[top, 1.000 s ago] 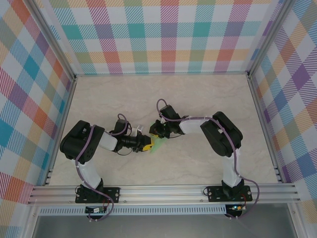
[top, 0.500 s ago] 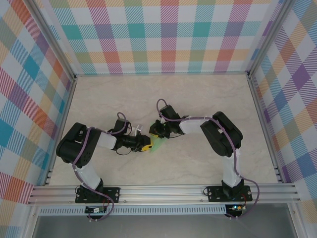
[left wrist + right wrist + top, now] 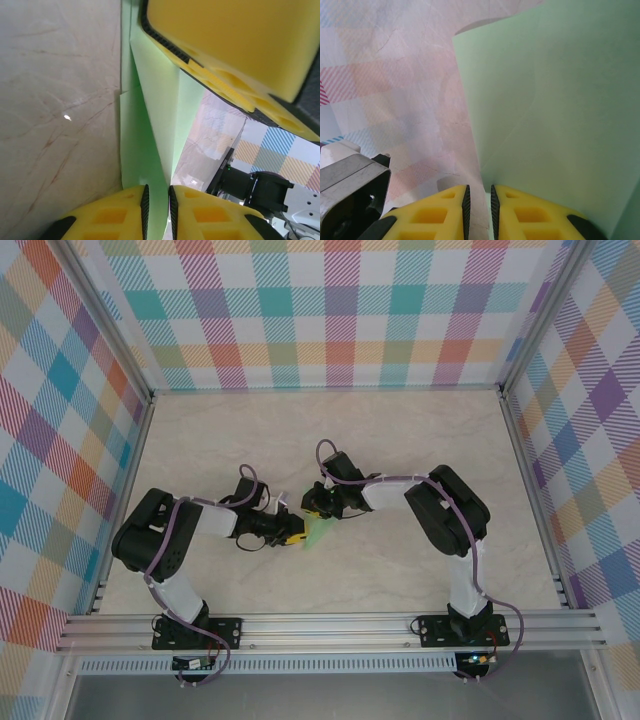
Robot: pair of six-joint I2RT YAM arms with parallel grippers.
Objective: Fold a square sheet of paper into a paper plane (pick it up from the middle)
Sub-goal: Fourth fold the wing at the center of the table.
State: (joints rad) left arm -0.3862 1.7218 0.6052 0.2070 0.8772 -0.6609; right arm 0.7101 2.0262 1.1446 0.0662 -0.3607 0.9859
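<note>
The pale green square sheet of paper (image 3: pixel 318 532) is folded into overlapping layers and sits mid-table between both grippers. My left gripper (image 3: pixel 299 536) reaches in from the left. In the left wrist view its jaws (image 3: pixel 158 189) are slightly open around the paper (image 3: pixel 150 125), which runs up between the pads. My right gripper (image 3: pixel 318 514) comes from the upper right, and one of its yellow fingers (image 3: pixel 225 45) lies over the paper's far end. In the right wrist view that gripper (image 3: pixel 479 189) is nearly closed, with the paper's (image 3: pixel 555 110) edge at the gap. I cannot tell if it forms a paper plane.
The marble-look tabletop (image 3: pixel 400 440) is bounded by aluminium rails and checked walls (image 3: pixel 330 310). Both arms are bent low over the table, elbows out to the left (image 3: pixel 150 535) and right (image 3: pixel 450 505). The arm bases are bolted at the near rail (image 3: pixel 330 625).
My left arm's elbow has swung out to the left and its gripper has nudged slightly toward the paper. The right arm and the paper have hardly moved.
</note>
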